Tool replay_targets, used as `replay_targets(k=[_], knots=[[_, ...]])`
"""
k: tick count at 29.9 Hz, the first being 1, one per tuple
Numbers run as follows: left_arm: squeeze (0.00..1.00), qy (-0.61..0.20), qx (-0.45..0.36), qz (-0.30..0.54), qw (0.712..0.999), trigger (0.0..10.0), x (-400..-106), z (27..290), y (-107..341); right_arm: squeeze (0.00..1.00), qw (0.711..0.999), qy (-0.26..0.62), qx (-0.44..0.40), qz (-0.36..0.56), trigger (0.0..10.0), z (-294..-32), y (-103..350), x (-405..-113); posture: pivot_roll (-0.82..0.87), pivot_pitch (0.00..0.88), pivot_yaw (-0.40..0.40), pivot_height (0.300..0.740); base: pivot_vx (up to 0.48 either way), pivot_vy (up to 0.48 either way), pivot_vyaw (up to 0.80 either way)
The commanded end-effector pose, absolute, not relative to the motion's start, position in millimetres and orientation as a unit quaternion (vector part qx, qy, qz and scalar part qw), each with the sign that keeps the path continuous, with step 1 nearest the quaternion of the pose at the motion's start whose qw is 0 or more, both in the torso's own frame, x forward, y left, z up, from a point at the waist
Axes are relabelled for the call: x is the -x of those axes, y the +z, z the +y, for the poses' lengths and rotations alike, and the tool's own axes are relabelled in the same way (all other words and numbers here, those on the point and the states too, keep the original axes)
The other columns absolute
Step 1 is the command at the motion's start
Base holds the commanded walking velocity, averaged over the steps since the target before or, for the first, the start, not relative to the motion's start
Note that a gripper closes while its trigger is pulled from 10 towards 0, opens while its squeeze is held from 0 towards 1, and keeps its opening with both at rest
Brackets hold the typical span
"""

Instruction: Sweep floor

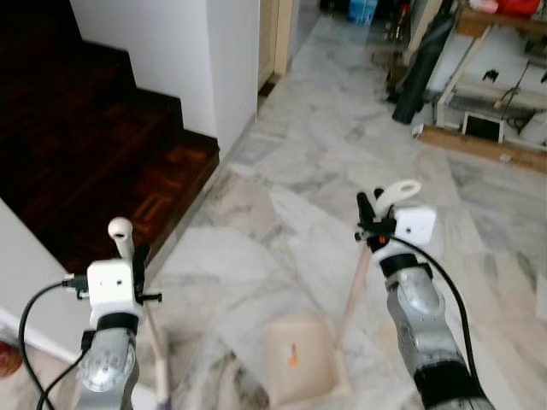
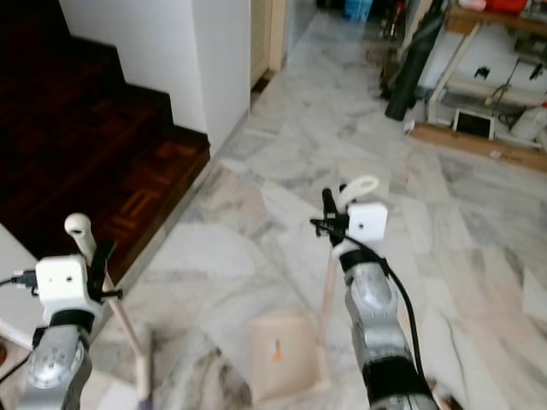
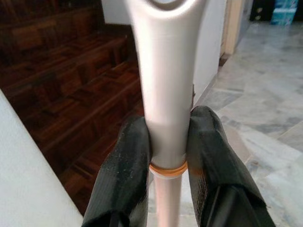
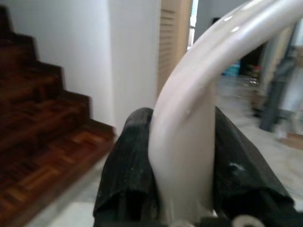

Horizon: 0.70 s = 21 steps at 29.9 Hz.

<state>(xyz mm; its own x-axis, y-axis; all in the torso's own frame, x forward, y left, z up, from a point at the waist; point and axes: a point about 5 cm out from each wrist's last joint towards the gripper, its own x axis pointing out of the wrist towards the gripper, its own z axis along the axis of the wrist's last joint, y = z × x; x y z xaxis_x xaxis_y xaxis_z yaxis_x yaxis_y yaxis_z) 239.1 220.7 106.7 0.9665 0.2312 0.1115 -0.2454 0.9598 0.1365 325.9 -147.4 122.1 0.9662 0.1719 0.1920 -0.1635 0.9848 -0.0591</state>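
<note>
The left tool [image 3: 168, 156] is clenching the broom handle [image 3: 166, 85], which is leaning upright, head down beside the dustpan [image 1: 299, 357]. The right tool [image 4: 182, 165] is gripping the dustpan handle [image 1: 355, 295], slanting down to the marble floor [image 1: 282, 188].

Two silver arms end in white box-shaped wrist modules; black cables loop from each. The left gripper [image 3: 168, 156] and right gripper [image 4: 182, 156] have thick, matte black fingers.

Left gripper [image 3: 168, 146] fingers clamped, right gripper [image 4: 182, 156] fingers clamped, both arms raised
</note>
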Motion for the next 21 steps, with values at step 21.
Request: replay_targets(k=[21], knots=[[0.00,0.097,-0.086,-0.068,0.989,10.0,-243.9,214.4,113.1,0.00,0.989,0.075,0.007,-0.129,10.0,-150.0,132.5,-326.1,0.01,0.039,-0.027,0.740,0.383,0.000,0.00]])
